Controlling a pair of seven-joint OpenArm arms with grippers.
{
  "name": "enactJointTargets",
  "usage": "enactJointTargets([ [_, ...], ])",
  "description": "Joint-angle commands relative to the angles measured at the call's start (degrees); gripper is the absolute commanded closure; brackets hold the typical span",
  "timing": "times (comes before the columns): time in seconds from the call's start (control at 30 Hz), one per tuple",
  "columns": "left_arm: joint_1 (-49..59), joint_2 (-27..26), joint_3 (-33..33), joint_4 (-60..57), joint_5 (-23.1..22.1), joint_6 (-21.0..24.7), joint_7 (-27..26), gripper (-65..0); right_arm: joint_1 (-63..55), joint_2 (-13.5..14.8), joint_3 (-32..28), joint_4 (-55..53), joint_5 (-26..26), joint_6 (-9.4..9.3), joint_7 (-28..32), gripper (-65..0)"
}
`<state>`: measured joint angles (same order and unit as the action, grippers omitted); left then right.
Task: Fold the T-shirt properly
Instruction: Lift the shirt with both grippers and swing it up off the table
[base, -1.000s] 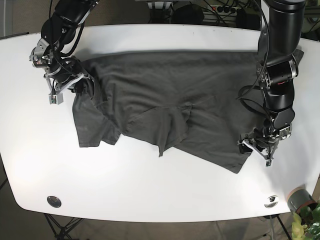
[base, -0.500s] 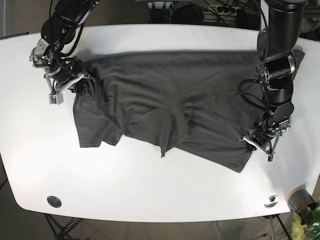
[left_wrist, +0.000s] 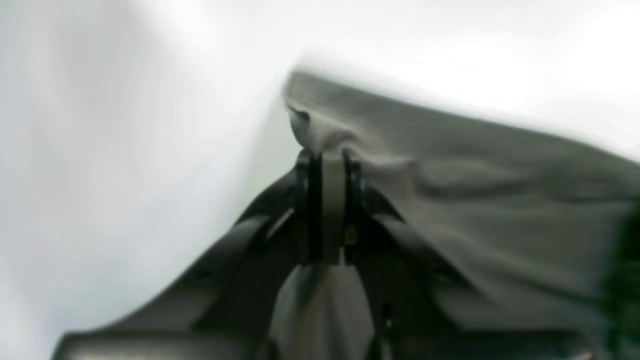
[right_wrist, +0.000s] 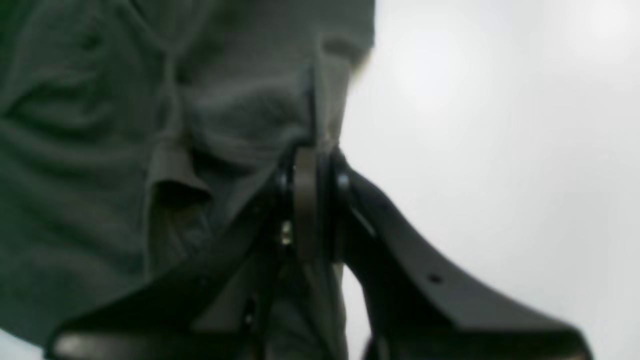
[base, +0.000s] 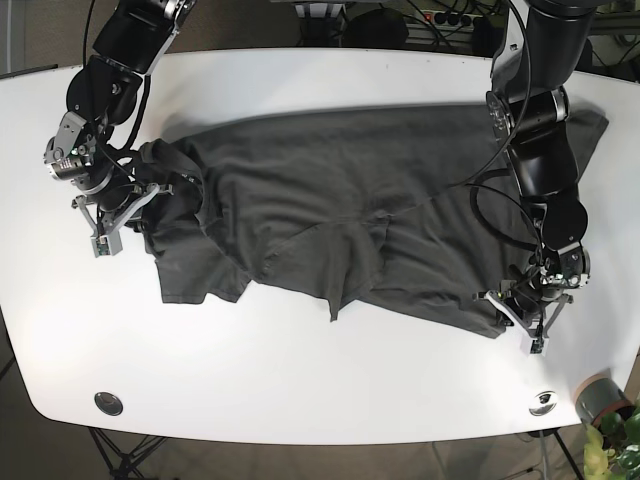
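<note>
The dark grey T-shirt (base: 350, 225) lies spread but rumpled across the middle of the white worktop (base: 300, 400), reaching from near its left edge to near its right edge, with a loose flap folded over at its centre and one part draped toward the far right corner. The left tool (left_wrist: 327, 165) has its jaws pressed together on a pinch of the shirt's edge close to the worktop's right edge and near side; the right tool (right_wrist: 310, 165) is likewise clamped on a bunched edge of cloth near the left edge. As I judge it, the step in hand is gripping two opposite ends to stretch and flatten the shirt before any fold. The next move calls for lifting both ends together and pulling evenly, so the centre flap falls open without either pinch slipping. No brand, label or writing can be read on the shirt or the arms.
</note>
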<state>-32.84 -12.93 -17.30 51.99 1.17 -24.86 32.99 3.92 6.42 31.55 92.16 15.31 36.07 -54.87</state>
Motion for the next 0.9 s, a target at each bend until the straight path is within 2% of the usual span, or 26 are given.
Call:
enactJointTargets([
  [0.0,-1.5,1.1,-0.2,7.3,0.1,0.4,2.2,0.0,4.3,2.9,-0.1,1.0,0.8,0.1,0.8,-2.2],
  [0.2,-1.8,1.9,-0.2,16.9,0.2,0.6,7.8,0.0,12.2,6.7,-4.3,0.9,0.8,0.1,-2.9,-2.2],
  [0.47,-6.1,1.9,-0.2,25.0,0.2,0.6,13.5,0.0,25.3,10.6,-4.8,-2.8,0.9,0.1,-7.0,-2.2],
  [0.6,-10.4,1.3,-0.2,25.0,0.3,0.6,14.1,0.0,33.0,12.9,-5.0,-8.2,0.9,0.1,-7.7,-2.2],
  [0.77,-15.6,-0.8,-0.2,24.9,0.4,0.6,14.1,0.0,42.0,16.8,-10.8,-13.8,1.2,0.1,-7.6,-2.2],
  [0.87,-19.8,-0.9,-0.2,24.6,0.5,0.6,14.1,0.0,46.5,17.6,-13.0,-14.9,1.2,0.1,-7.4,-2.2],
])
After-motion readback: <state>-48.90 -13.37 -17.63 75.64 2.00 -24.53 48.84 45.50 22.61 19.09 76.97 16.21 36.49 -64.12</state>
